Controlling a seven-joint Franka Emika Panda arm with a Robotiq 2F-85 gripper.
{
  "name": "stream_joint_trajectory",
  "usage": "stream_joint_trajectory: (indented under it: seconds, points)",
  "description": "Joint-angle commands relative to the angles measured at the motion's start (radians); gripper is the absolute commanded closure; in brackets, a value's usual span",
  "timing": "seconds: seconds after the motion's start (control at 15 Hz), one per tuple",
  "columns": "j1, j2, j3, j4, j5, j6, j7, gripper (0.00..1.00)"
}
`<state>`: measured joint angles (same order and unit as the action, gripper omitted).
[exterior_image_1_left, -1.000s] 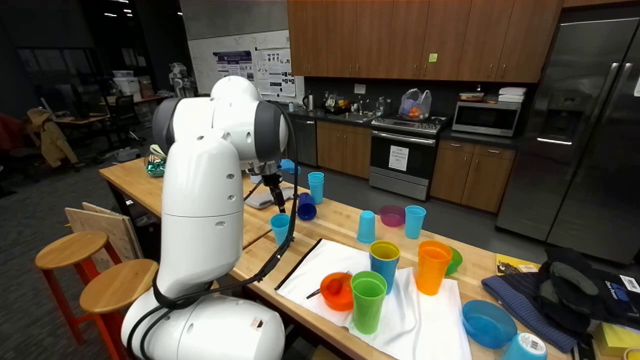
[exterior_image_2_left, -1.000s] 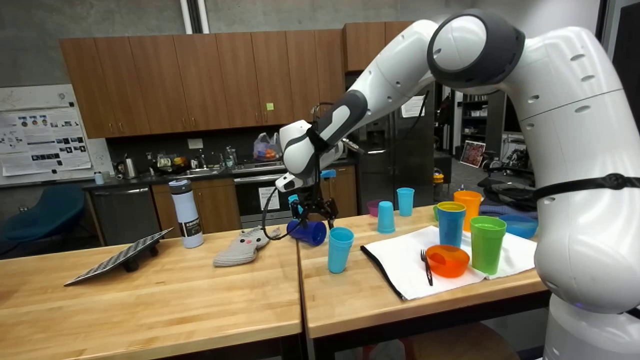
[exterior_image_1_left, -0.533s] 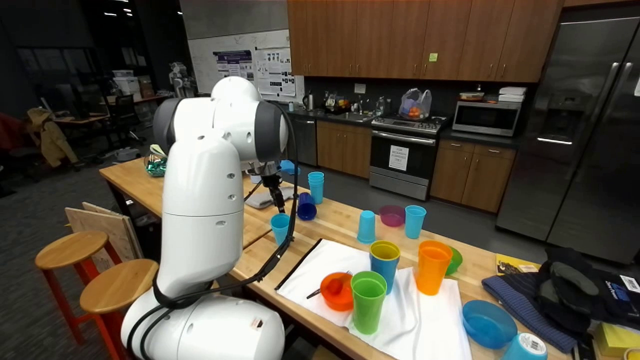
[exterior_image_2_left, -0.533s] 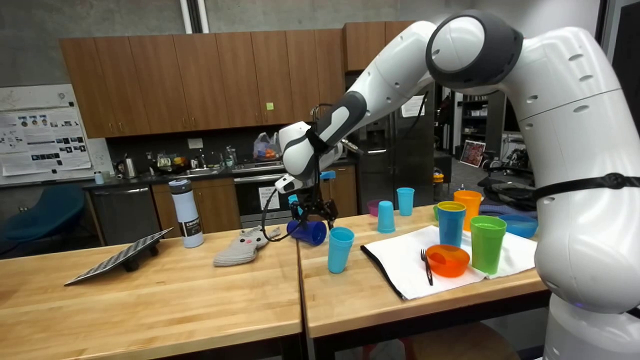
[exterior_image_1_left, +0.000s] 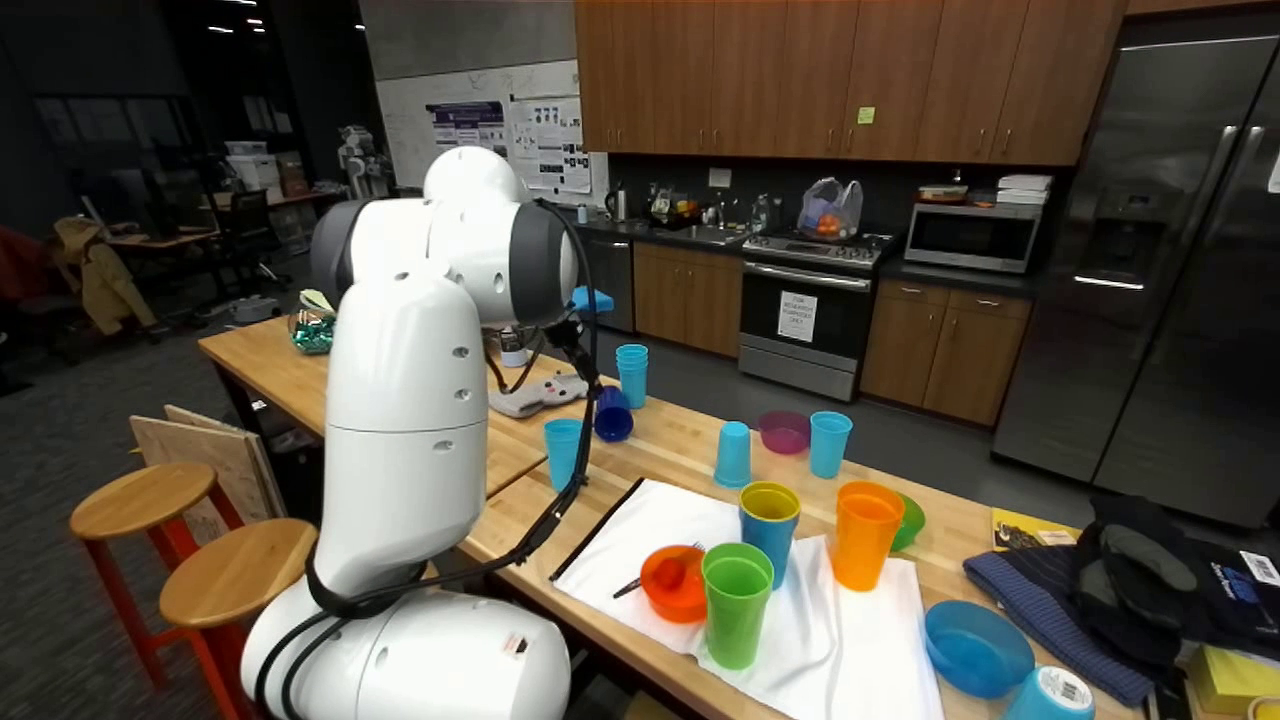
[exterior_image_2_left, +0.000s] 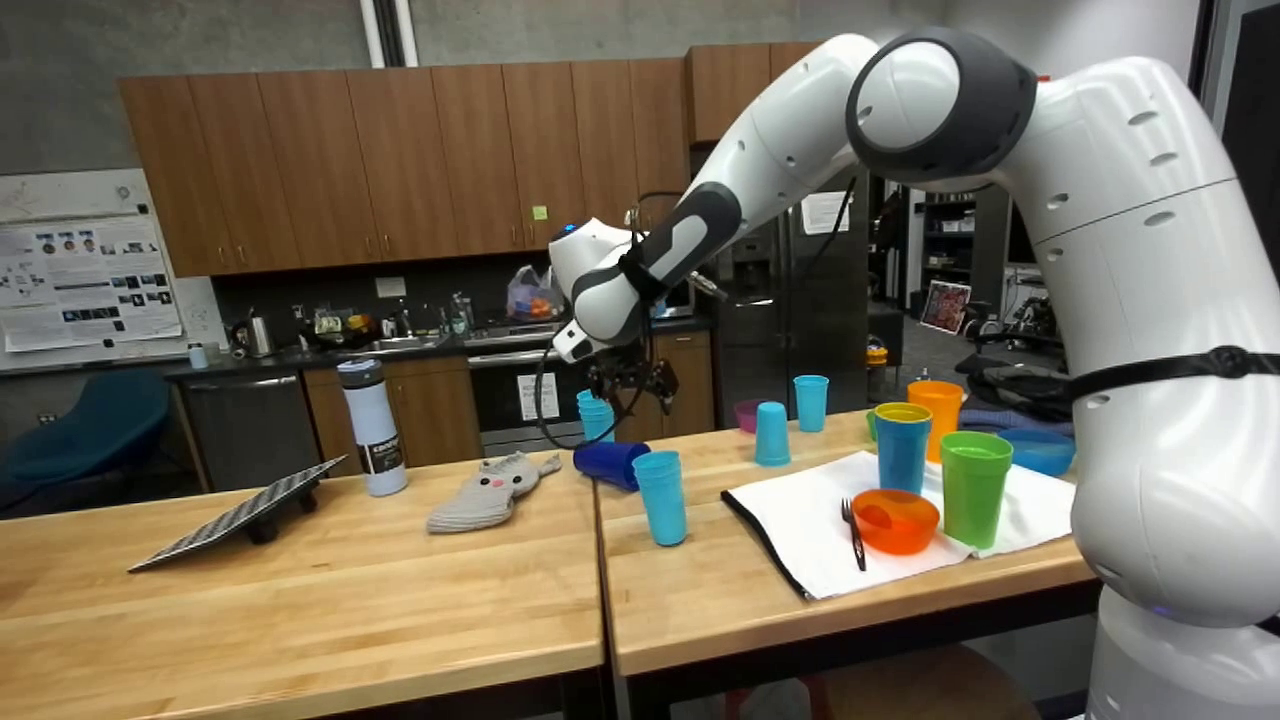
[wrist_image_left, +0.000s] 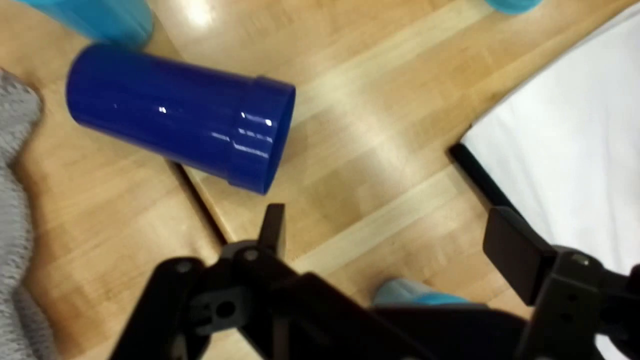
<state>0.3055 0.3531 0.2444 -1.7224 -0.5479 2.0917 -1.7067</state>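
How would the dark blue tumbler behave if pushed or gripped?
Lying on its side, the dark blue tumbler would probably roll in a curve if pushed, since it widens toward its mouth. Its glossy wall looks like smooth plastic, so it may slip. Its open end suggests a light, hollow shell.

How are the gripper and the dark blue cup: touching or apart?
Apart: in an exterior view, the gripper hangs higher than the dark blue cup, background showing between them.
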Motion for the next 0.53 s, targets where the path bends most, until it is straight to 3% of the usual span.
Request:
stream_joint_trajectory:
  seconds: [0.0,0.07,0.13,0.47]
  points:
    - [0.013,0.039,-0.001,0.139,-0.022,-0.055,-0.046,0.00]
    - [0.013,0.061,0.007,0.180,0.018,-0.086,-0.047,0.00]
    - [0.008,0.017,-0.003,0.101,-0.005,-0.040,-0.030,0.00]
    - [0.012,0.028,-0.003,0.112,-0.002,-0.047,-0.032,0.00]
